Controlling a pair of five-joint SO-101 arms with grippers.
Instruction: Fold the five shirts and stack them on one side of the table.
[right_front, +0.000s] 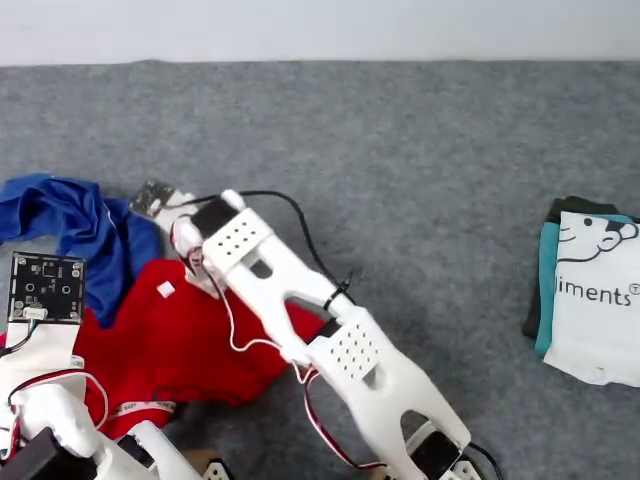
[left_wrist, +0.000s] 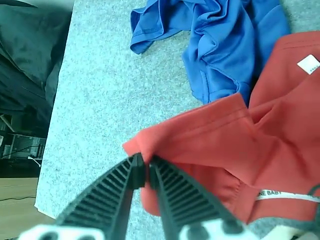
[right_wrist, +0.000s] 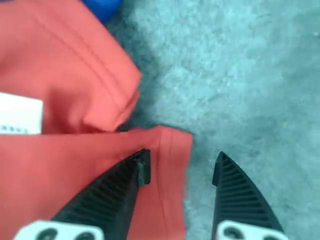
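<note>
A red shirt (right_front: 185, 345) lies crumpled at the table's front left, with a blue shirt (right_front: 70, 220) bunched just behind it. My left gripper (left_wrist: 145, 169) is shut on a corner of the red shirt (left_wrist: 215, 140) at its left side, and the blue shirt (left_wrist: 225, 45) lies beyond. My right gripper (right_wrist: 181, 162) is open, low over a hem corner of the red shirt (right_wrist: 60, 165), with one finger on the cloth and the other over bare table. In the high view the right gripper (right_front: 187, 243) sits at the red shirt's far edge.
A stack of folded shirts (right_front: 595, 295), white with print on top, lies at the table's right edge. The grey table (right_front: 420, 170) is bare between the arms and the stack. The table's left edge (left_wrist: 55, 125) runs close to the left gripper.
</note>
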